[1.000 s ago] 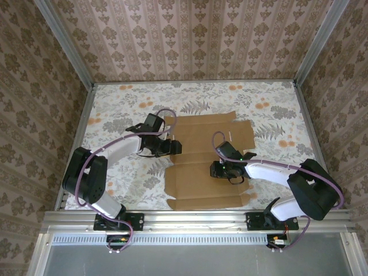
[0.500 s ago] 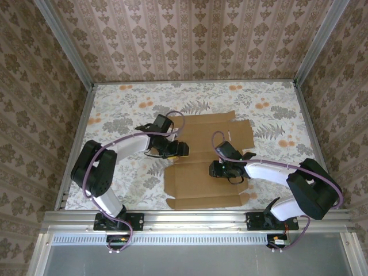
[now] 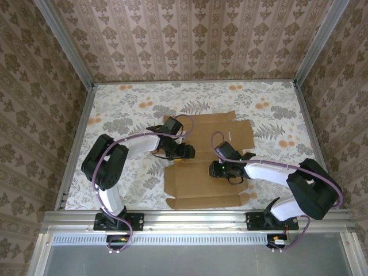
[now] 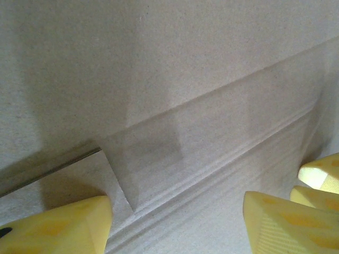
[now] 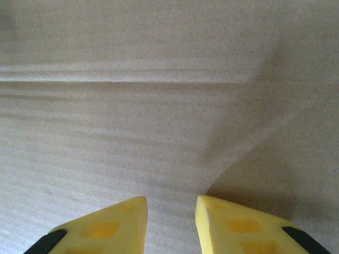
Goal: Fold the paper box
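The paper box [image 3: 201, 184] lies flat and unfolded in the middle of the table, plain brown with flaps and crease lines. My left gripper [image 3: 185, 152] hovers low over its left part, jaws open wide. Between its yellow fingers [image 4: 58, 227] the left wrist view shows creased cardboard [image 4: 175, 90] with a cut slit, and the gap holds nothing. My right gripper [image 3: 213, 168] rests at the sheet's centre. Its jaws [image 5: 170, 203] stand a little apart, tips down on bare cardboard [image 5: 159, 106], gripping nothing.
A floral cloth [image 3: 126, 109] covers the table, with bare stretches behind and to the left of the box. Patterned walls [image 3: 190, 40] close in three sides. A metal rail [image 3: 190, 218] runs along the near edge by the arm bases.
My left arm has swung to the right, from the box's left edge to over the cardboard. The right arm and the box have not moved.
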Controlling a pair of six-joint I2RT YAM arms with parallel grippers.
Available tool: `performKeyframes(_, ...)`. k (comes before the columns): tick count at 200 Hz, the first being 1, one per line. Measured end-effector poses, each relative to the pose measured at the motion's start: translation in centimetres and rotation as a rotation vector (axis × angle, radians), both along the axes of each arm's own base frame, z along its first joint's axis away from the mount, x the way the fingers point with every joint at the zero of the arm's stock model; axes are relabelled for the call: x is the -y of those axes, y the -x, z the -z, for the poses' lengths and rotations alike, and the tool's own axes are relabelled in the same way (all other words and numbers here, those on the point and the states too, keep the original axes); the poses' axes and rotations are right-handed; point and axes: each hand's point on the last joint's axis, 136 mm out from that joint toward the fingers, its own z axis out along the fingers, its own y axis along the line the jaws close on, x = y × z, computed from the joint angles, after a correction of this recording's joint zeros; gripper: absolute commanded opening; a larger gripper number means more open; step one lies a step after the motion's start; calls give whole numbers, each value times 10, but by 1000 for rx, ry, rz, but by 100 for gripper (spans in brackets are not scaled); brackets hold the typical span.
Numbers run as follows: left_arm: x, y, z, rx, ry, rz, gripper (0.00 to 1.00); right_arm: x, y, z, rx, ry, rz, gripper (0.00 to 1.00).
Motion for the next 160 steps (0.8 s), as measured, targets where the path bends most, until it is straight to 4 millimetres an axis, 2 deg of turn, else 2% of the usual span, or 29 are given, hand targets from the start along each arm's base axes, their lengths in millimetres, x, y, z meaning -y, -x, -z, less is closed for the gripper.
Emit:
performKeyframes(42, -1, -1, -1, 8, 7, -18, 65, 0, 0, 1, -1, 5, 0, 34)
performKeyframes(75, -5, -11, -13, 31, 50, -50, 66, -1, 0, 1, 9, 10, -6, 34)
performKeyframes(116, -30, -49, -38, 95, 90, -140, 67, -2, 0, 1, 14, 16, -7, 34)
performKeyframes(160, -72, -103, -56, 195, 97, -238, 71, -3, 0, 1, 17, 16, -11, 36)
